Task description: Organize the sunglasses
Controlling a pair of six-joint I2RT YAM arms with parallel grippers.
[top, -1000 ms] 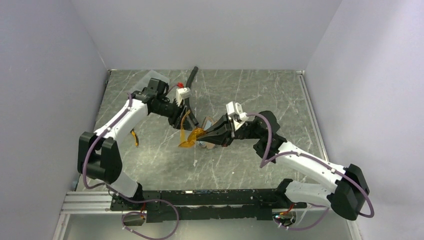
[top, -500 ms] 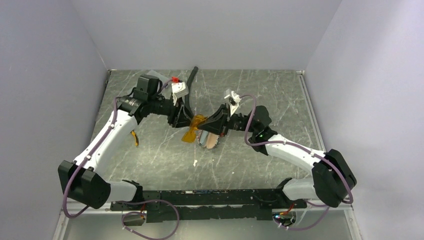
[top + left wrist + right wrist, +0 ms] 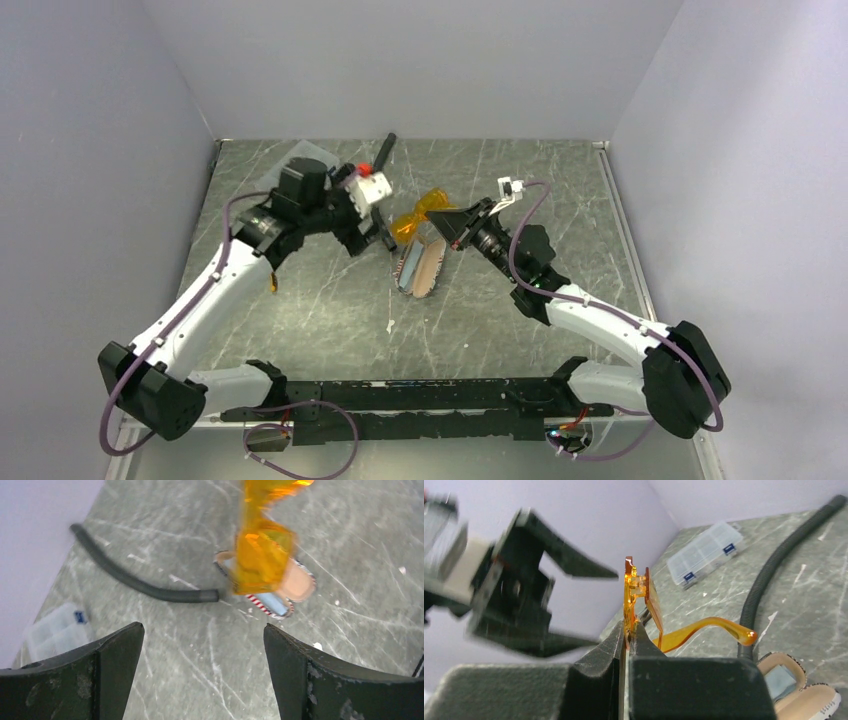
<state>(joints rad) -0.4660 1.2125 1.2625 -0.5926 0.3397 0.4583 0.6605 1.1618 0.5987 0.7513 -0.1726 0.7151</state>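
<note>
Now that the left gripper [image 3: 201, 629] has drawn back w/ jaws wide apart, the translucent amber-orange sunglasses [image 3: 425, 212] sit upper ctr of frame, pinched solely by the right gripper [image 3: 447, 221], near the open tan-lined soft case [image 3: 420, 268], and a new grip by the left looks next.

My bench [image 3: 330, 300] is a grey, marble-patterned slab streaked with pale veins. Plain pale lavender walls close it in: the back wall [image 3: 420, 60], the left wall [image 3: 90, 150], the right wall [image 3: 740, 150]. The light is soft and even.
</note>
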